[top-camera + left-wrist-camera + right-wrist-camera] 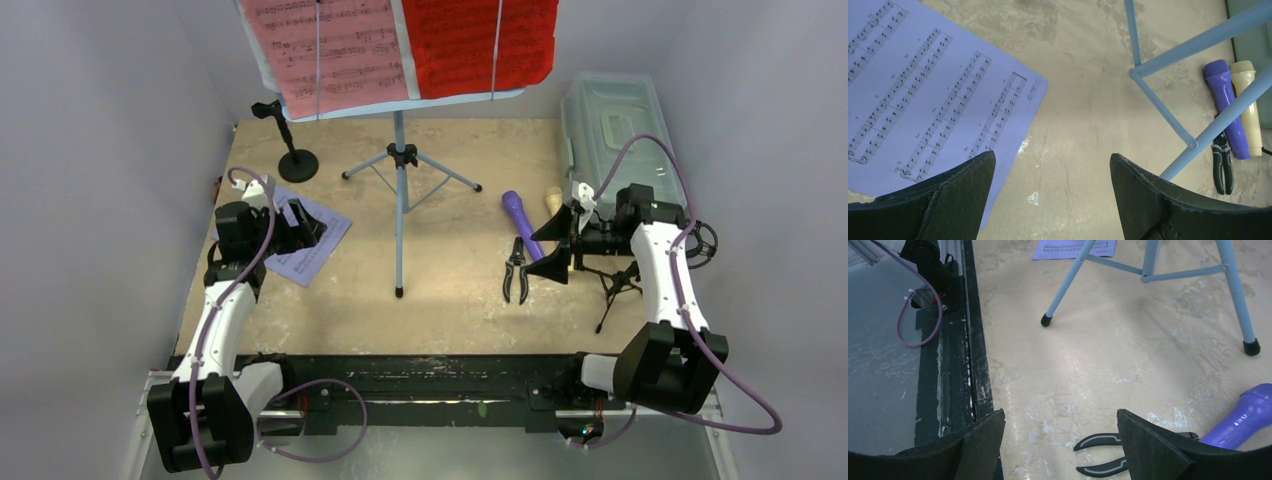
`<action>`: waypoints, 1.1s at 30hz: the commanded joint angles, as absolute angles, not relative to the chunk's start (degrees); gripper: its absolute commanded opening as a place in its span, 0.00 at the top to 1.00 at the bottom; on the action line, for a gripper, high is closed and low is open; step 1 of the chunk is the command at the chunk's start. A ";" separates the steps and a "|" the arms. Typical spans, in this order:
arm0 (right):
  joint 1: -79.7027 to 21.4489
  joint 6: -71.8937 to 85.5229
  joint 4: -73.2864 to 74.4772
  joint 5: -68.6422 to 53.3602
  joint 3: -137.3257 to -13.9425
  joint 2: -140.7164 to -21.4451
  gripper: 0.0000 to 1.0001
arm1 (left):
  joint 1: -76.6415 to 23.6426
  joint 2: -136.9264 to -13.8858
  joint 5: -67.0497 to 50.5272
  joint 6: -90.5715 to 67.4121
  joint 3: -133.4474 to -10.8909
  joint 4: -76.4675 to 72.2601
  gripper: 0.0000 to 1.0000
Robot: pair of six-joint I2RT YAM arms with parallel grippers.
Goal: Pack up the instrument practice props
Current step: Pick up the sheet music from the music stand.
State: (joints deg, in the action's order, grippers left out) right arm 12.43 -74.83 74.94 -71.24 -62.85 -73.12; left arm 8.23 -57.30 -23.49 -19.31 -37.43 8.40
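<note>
Jaws on your left gripper (1052, 159) stand wide, holding nothing, over the lavender sheet-music page (923, 90) lying flat at the left of the tan table (450, 290). Your right gripper (1060, 415) is likewise wide and empty, above black-handled pliers (1219, 149) beside the purple plastic microphone (1243, 420). Cream microphone (1250, 110) lies just beside the purple one. Light-blue tripod music stand (400, 200) stands upright mid-table, with a pink page (330, 50) and a red page (480, 40) on its desk.

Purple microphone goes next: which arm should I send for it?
Right. Its jaws stand open just beside the purple microphone, while the left arm's jaws hover over the lilac music sheet, beyond the music stand and its legs.
</note>
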 commanded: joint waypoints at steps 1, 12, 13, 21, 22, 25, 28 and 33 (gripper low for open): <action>12.22 -75.68 78.06 -69.45 -69.21 -72.92 0.14 | 7.71 -56.43 -24.87 -17.84 -36.50 5.74 0.16; 9.54 -66.87 75.55 -66.27 -84.68 -76.80 0.14 | 7.59 -56.78 -24.80 -18.10 -37.00 5.18 0.16; 9.39 -65.20 74.53 -65.94 -86.12 -76.88 0.14 | 7.57 -56.78 -24.85 -18.04 -37.07 5.20 0.16; 9.12 -43.80 58.25 -64.87 -98.10 -76.66 0.12 | 7.56 -57.05 -24.75 -18.03 -37.20 5.18 0.16; 9.14 -41.92 56.93 -65.22 -99.79 -76.91 0.12 | 7.56 -57.00 -24.80 -18.02 -37.18 5.19 0.16; 9.10 -35.26 53.60 -66.98 -104.78 -78.20 0.12 | 7.56 -57.04 -24.71 -18.02 -37.25 5.19 0.16; 9.14 -28.39 48.78 -68.71 -107.74 -79.06 0.12 | 7.56 -57.04 -24.70 -18.03 -37.26 5.18 0.16; 9.14 -14.06 35.28 -70.83 -110.29 -79.69 0.11 | 7.60 -56.98 -24.59 -18.02 -37.27 5.19 0.16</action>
